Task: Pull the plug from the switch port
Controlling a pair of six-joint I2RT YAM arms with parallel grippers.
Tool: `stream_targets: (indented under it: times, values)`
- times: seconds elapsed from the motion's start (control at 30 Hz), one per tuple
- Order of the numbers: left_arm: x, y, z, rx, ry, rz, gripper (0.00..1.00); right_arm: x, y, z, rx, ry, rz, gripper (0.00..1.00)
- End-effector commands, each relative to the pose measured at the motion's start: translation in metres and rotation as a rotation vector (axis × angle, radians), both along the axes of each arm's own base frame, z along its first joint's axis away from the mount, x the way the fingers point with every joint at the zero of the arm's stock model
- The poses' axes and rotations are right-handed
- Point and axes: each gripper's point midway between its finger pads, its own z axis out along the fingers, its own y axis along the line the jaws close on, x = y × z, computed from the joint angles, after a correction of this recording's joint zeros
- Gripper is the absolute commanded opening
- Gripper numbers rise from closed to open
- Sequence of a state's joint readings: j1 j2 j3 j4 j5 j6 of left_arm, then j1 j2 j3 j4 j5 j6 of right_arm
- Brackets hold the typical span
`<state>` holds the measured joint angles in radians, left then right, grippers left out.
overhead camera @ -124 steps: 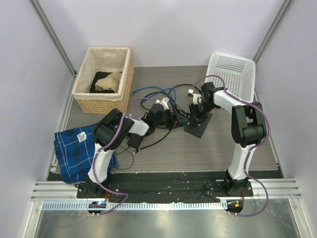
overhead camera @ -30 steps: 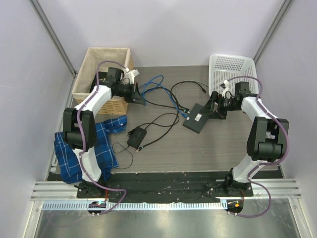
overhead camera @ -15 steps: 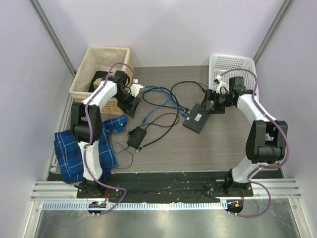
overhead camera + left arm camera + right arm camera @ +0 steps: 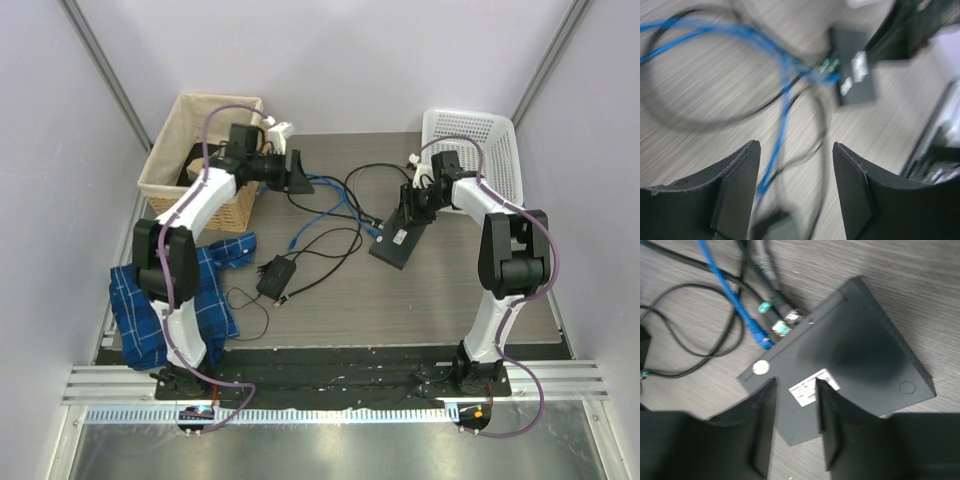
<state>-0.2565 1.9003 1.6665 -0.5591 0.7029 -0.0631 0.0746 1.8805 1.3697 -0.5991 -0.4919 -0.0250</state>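
I am seeing the right gripper (image 4: 795, 390) with its fingers apart, poised over the far end of the switch port (image 4: 855, 355); whether they touch it, I cannot tell. A white label (image 4: 802, 394) is lying between the fingers, its print too blurred to read, and a round silver sticker (image 4: 760, 368) is sitting beside it.

The switch port is lying in the right half of the table (image 4: 450, 290). Its long axis is running from the far edge toward the near edge, slanting left, and its socket side is facing the left edge. A blue plug (image 4: 760, 337) and green-tipped plugs (image 4: 781, 328) are crowding that side.

The left gripper (image 4: 796, 165) is hovering with fingers apart and nothing between them, above the blue cable (image 4: 325, 195).

Black cables (image 4: 375, 175), a power adapter (image 4: 277, 275), a wicker basket (image 4: 205, 200), a white plastic basket (image 4: 480, 135) and a blue plaid cloth (image 4: 160, 300) are lying around.
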Motion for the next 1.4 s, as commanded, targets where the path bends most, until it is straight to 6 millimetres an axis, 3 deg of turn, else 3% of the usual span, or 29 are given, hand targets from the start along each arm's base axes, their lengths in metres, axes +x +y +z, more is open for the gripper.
stream_targets:
  times: [0.0, 0.13, 0.23, 0.4, 0.7, 0.77, 0.87, 0.9, 0.93, 1.1, 1.13, 1.17, 1.27, 1.37]
  values:
    - [0.004, -0.101, 0.027, -0.398, 0.080, 0.031, 0.64, 0.007, -0.010, -0.015, -0.071, -0.002, 0.007, 0.37]
    - [-0.001, -0.144, 0.002, -0.455, 0.163, 0.045, 0.64, 0.009, -0.016, -0.021, -0.124, -0.007, 0.010, 0.27]
    - [-0.001, -0.157, -0.038, -0.397, 0.218, 0.113, 0.64, 0.005, -0.022, -0.027, -0.165, 0.002, 0.011, 0.25]
    - [-0.001, -0.161, -0.086, -0.375, 0.303, 0.215, 0.64, -0.013, -0.025, -0.038, -0.180, 0.063, 0.031, 0.25]
    - [0.023, -0.165, -0.136, -0.301, 0.282, 0.365, 0.62, -0.033, -0.020, -0.048, -0.173, 0.104, 0.057, 0.28]
    - [0.028, -0.169, -0.139, -0.320, 0.275, 0.372, 0.56, -0.035, -0.019, -0.049, -0.179, 0.104, 0.061, 0.29]
    - [0.027, -0.174, -0.149, -0.324, 0.290, 0.373, 0.40, -0.039, -0.020, -0.050, -0.191, 0.105, 0.066, 0.30]
    - [0.025, -0.173, -0.152, -0.319, 0.299, 0.367, 0.28, -0.040, -0.020, -0.050, -0.195, 0.105, 0.065, 0.31]
    - [0.022, -0.173, -0.151, -0.316, 0.301, 0.360, 0.23, -0.044, -0.021, -0.052, -0.201, 0.113, 0.067, 0.31]
    - [-0.013, -0.162, -0.150, -0.290, 0.358, 0.290, 0.05, -0.063, -0.025, -0.060, -0.217, 0.162, 0.085, 0.31]
    - [-0.021, -0.163, -0.134, -0.308, 0.335, 0.235, 0.02, -0.067, -0.025, -0.061, -0.217, 0.168, 0.085, 0.31]
    - [-0.035, -0.156, -0.143, -0.290, 0.355, 0.222, 0.00, -0.069, -0.025, -0.061, -0.217, 0.172, 0.087, 0.31]
    - [-0.065, -0.146, -0.138, -0.272, 0.343, 0.142, 0.00, -0.080, -0.024, -0.063, -0.219, 0.197, 0.102, 0.31]
    - [-0.073, -0.143, -0.153, -0.229, 0.325, 0.137, 0.00, -0.094, -0.021, -0.069, -0.227, 0.220, 0.129, 0.32]
